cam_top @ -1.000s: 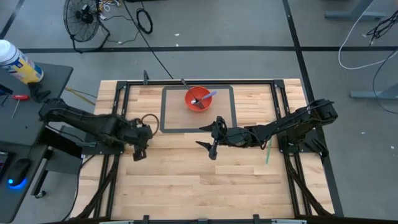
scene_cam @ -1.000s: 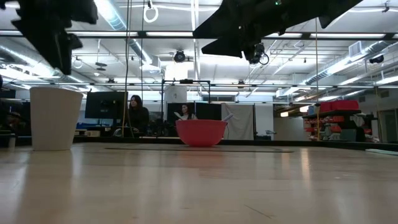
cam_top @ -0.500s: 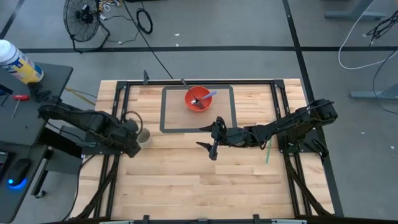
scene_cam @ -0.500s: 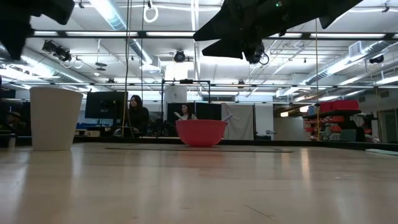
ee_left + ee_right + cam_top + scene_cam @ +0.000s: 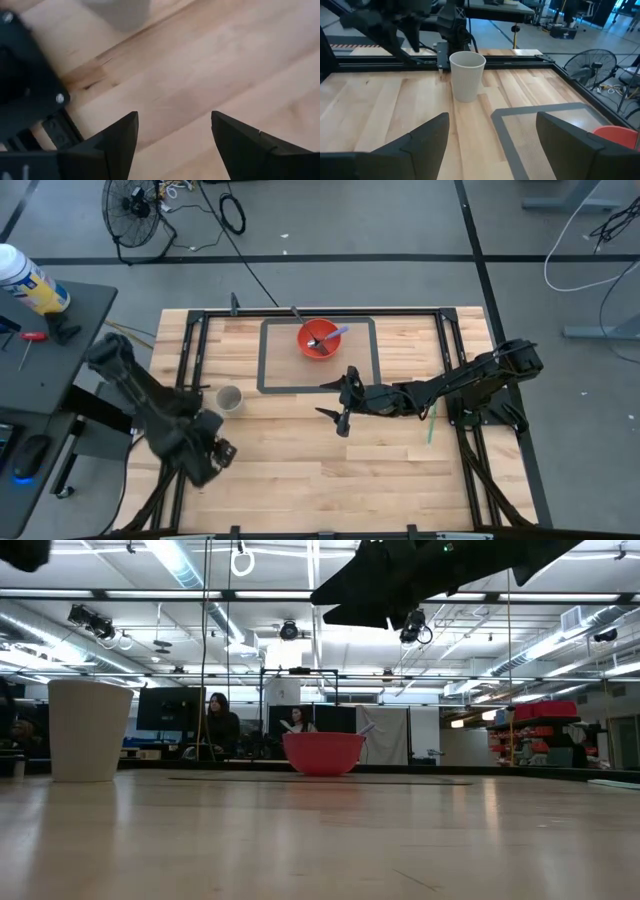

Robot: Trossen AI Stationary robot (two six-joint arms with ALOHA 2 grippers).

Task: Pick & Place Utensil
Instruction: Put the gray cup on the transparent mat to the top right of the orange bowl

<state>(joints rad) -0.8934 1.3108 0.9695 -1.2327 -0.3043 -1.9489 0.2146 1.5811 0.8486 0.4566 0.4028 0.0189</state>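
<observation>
A purple utensil (image 5: pixel 331 335) lies in the red bowl (image 5: pixel 318 340) at the worktop's (image 5: pixel 300 470) far middle. The left gripper (image 5: pixel 222 452) — jaws apart, empty — hangs at the left edge, past the cup (image 5: pixel 230 398). The right gripper (image 5: pixel 336 407) hovers mid-worktop, spread wide, holding nothing.

no readable text, labels or signs

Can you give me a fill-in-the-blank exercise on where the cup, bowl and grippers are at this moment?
1. The red bowl sits inside the grey taped ____.
2. The white paper cup stands ____ on the table.
3. The left gripper has its fingers ____ and holds nothing.
4. The right gripper hovers with its fingers ____.

Missing words: rectangle; upright; open; open
</observation>
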